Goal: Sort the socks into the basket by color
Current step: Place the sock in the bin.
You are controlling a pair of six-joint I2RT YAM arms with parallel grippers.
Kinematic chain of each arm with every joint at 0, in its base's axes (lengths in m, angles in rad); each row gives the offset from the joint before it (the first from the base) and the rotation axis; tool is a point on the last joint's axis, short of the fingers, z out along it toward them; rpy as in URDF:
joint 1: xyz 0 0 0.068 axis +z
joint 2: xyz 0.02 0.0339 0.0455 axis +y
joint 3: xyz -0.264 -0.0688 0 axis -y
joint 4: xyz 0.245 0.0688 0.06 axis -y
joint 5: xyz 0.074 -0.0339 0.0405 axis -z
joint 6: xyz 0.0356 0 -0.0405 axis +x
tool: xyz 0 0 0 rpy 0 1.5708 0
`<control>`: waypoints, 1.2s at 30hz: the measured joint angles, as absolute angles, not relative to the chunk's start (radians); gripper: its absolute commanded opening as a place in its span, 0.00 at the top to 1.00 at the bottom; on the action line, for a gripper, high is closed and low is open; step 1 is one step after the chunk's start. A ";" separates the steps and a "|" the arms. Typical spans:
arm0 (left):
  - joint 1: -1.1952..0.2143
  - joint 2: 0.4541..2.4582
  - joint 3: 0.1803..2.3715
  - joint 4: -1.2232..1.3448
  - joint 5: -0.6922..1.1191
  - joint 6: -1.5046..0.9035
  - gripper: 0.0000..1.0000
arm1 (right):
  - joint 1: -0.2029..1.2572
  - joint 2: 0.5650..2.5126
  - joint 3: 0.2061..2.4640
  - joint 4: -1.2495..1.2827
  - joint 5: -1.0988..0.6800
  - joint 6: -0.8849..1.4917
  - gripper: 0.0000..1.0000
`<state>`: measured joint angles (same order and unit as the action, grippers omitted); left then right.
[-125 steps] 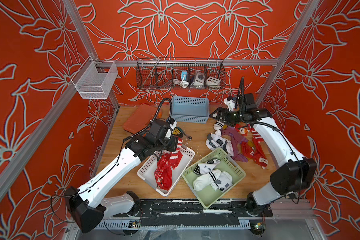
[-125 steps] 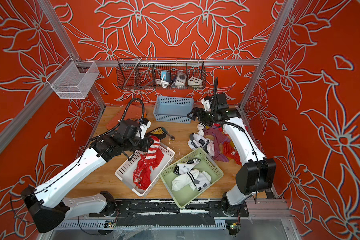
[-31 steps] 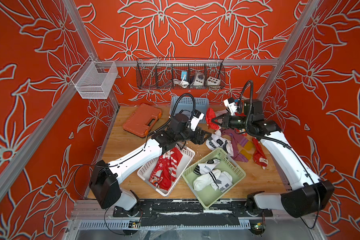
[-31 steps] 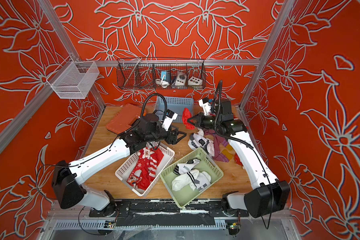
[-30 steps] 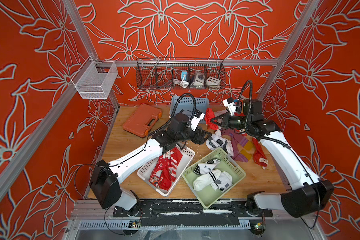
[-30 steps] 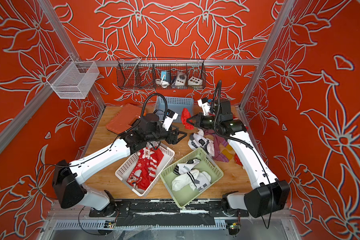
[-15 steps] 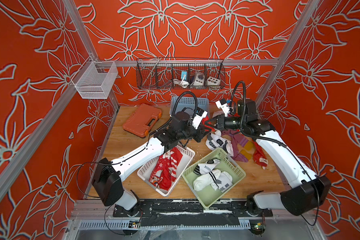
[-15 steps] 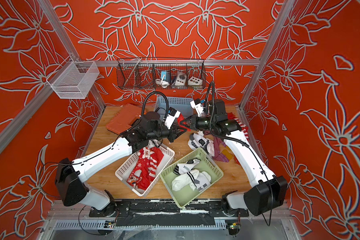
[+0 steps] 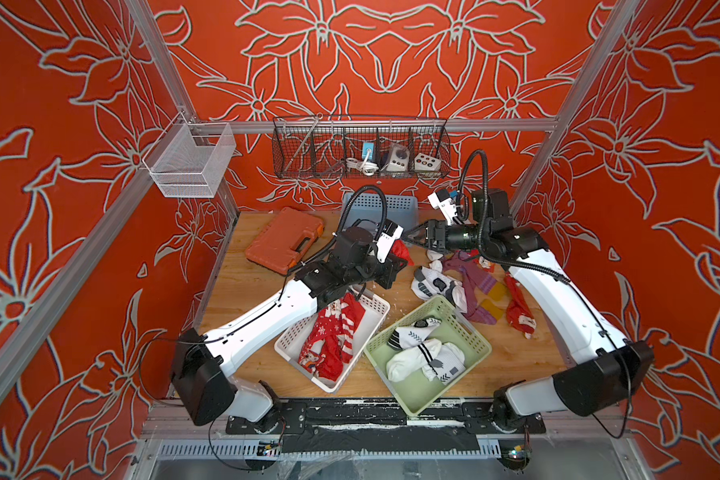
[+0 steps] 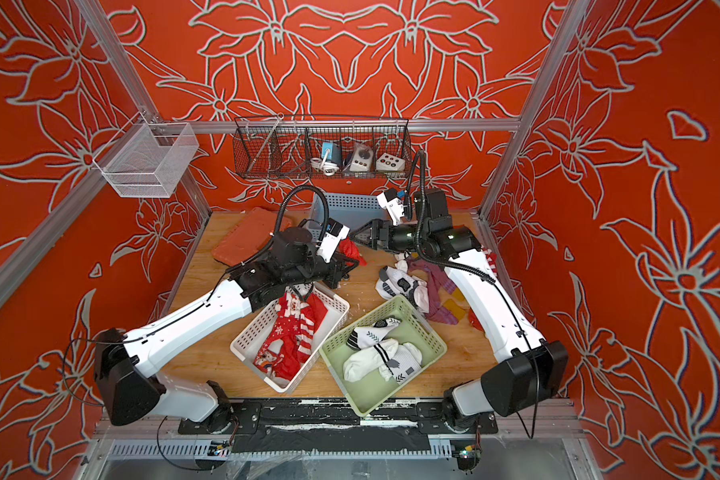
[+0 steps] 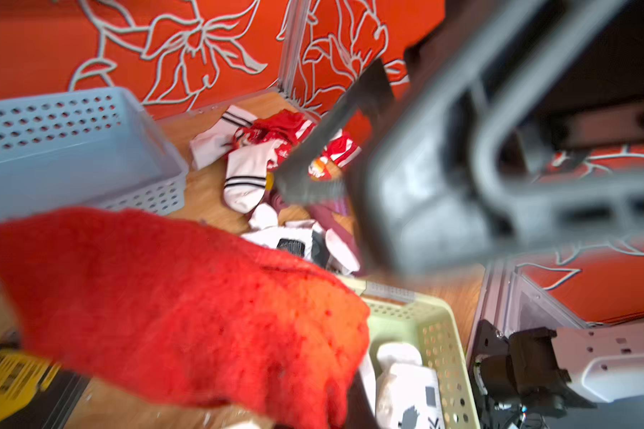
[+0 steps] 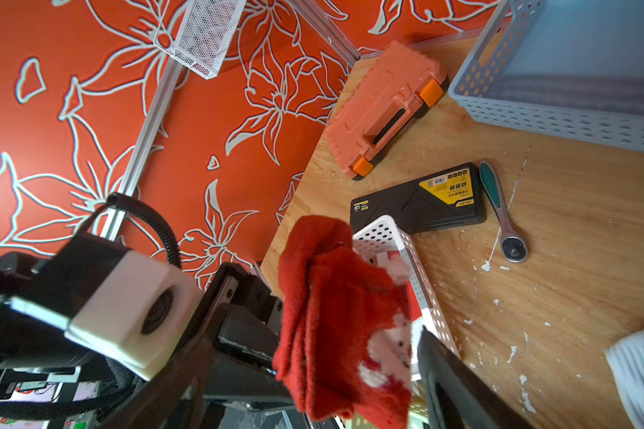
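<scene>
Near the centre of both top views, above the wooden table (image 9: 258, 286), the two grippers meet tip to tip.

Left gripper (image 9: 396, 262): its jaws are closed on a red sock (image 9: 402, 251), which bunches out of them and hangs clear of the table. The right wrist view shows this sock (image 12: 331, 315) bearing a white figure motif and dangling from the left gripper's black body. In the left wrist view it fills the foreground as a blurred red mass (image 11: 183, 304).

Right gripper (image 9: 413, 239): its jaws are spread apart. The right wrist view shows one dark finger (image 12: 447, 371) on each side of the sock, and neither is seen pressing the fabric.

Lower centre of the frame: a white basket (image 9: 377, 305) holds red socks (image 9: 333, 336) with white stripes and snowflake marks, and the left arm crosses its upper-left end. Just beside it to the right, a green basket (image 9: 472, 332) holds white socks (image 9: 425, 357) with black marks.

Right of centre, a loose pile lies on the table. It contains white-and-grey socks (image 9: 433, 284) against the green basket's upper rim, purple socks (image 9: 470, 278) with yellow patches, and another red one (image 9: 518, 309) beside the right arm.

Upper centre, behind the grippers, stands a blue basket (image 9: 393, 204). An orange case (image 9: 285, 239) lies closed to its left.
</scene>
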<state>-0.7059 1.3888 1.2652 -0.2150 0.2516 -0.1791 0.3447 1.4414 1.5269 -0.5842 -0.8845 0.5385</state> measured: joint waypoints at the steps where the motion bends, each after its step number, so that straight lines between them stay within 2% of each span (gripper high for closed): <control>1: -0.701 1.367 1.254 -0.241 0.244 -0.184 1.00 | 0.338 1.446 1.533 -0.594 -0.879 0.530 0.02; 10: -0.639 1.279 1.185 -0.493 0.223 -0.251 1.00 | 0.199 1.515 1.557 -0.672 -0.789 0.514 0.02; 17: -0.603 1.314 1.128 -0.652 0.264 -0.290 1.00 | 0.085 1.576 1.557 -0.742 -0.575 0.503 0.02; 28: -0.566 1.479 1.069 -0.694 0.297 -0.318 1.00 | 0.010 1.707 1.511 -0.781 -0.186 0.490 0.02; 36: -0.553 1.579 1.063 -0.666 0.320 -0.320 0.98 | -0.069 1.715 1.377 -0.802 0.020 0.519 0.02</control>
